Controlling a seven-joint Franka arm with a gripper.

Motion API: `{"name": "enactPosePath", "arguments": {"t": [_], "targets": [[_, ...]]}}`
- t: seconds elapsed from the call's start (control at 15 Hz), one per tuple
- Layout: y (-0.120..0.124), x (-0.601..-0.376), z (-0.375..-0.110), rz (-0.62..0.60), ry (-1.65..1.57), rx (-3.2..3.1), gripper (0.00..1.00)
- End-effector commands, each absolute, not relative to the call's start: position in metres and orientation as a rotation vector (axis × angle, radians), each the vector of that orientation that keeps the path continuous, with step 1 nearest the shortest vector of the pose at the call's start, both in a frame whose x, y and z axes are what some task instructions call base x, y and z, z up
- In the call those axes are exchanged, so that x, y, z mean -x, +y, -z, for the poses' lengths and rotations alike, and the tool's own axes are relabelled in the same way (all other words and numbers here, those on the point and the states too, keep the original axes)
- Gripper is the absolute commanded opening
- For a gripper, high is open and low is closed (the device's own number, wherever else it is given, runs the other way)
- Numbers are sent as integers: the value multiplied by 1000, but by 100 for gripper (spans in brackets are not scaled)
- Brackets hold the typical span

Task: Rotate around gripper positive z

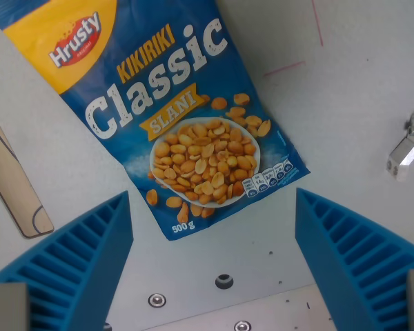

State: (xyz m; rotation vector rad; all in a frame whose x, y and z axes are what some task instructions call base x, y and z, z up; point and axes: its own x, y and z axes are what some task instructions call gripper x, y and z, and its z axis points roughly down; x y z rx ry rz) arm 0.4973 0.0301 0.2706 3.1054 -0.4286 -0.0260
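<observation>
Wrist view, looking straight down on a pale table (pixel 359 89). The gripper (pixel 214 265) hangs above the surface, its blue ribbed fingers (pixel 83 258) spread wide and holding nothing. A blue peanut bag (pixel 159 103) lies flat beyond the fingertips, its long axis diagonal from upper left to lower right, its lower edge between the fingers.

Pincer (pixel 214 258) spread wide — blue fingers (pixel 83 265) apart
</observation>
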Motion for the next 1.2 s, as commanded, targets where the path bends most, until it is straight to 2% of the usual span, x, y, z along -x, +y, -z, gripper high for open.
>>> {"name": "enactPosePath", "arguments": {"t": [0.07,1.2], "targets": [[30,-497,-273,20,-450,-3103,100],[30,-497,-273,18,-797,-3031,100]]}}
